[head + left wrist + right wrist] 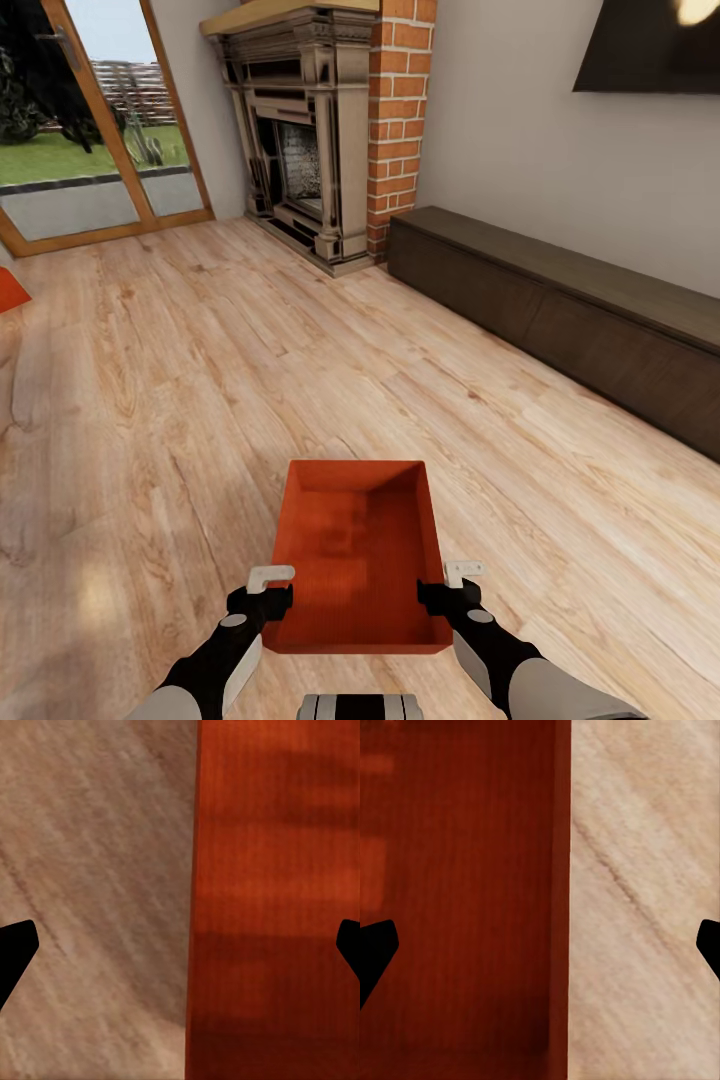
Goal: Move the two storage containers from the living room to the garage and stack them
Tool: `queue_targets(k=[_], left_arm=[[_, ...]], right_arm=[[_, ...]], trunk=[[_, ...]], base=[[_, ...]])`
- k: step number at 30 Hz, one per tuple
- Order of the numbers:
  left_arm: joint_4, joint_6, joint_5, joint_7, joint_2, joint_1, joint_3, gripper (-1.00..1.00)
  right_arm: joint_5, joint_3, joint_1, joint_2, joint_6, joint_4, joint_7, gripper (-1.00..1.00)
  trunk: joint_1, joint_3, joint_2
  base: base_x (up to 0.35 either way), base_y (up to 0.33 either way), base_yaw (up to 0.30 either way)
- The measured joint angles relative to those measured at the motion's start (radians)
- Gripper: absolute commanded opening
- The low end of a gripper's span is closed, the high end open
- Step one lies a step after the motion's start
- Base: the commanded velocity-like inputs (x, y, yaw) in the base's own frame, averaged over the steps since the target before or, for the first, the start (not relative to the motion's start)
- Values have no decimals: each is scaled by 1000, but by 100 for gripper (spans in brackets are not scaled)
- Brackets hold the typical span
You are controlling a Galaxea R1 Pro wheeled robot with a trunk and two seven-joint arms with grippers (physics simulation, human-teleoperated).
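Nearest the robot, an orange-red storage container (pixel 360 560) lies open side up on the light wood plank floor (pixel 150 400) of the living room, directly between the two arms. The left gripper (pixel 268 592) sits at the container's left wall and the right gripper (pixel 450 585) at its right wall, both close to the near end. In each wrist view the wall's rim (pixel 193 900) (pixel 562 900) runs down the gap between widely spread dark fingertips (pixel 15 952) (pixel 375 952), one finger over the box's interior and one over the planks, so both grippers are spread astride a wall rather than pinching it. No writing or label can be read on the container. Farther off, a long dark low cabinet (pixel 560 310) runs along the right wall, then a brick fireplace (pixel 320 130). A sliver of orange-red (pixel 10 288) shows at the left edge.
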Motion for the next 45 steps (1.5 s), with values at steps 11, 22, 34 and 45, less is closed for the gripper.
queue_targets(k=[11, 22, 34, 45], left_arm=[[1, 0, 0, -1, 0, 0, 0, 100], [0, 0, 0, 0, -1, 0, 0, 100], [0, 0, 0, 0, -2, 0, 0, 100], [1, 0, 1, 32, -1, 0, 1, 100]], right_arm=[[1, 2, 0, -1, -1, 0, -1, 100], [0, 1, 0, 0, -2, 0, -2, 100], [1, 1, 0, 0, 0, 0, -5, 100], [1, 1, 0, 0, 0, 0, -5, 100]], trunk=[[0, 0, 0], [0, 0, 0], [0, 0, 0], [38, -31, -70]], base=[[0, 0, 0], [0, 0, 0], [0, 0, 0], [0, 0, 0]])
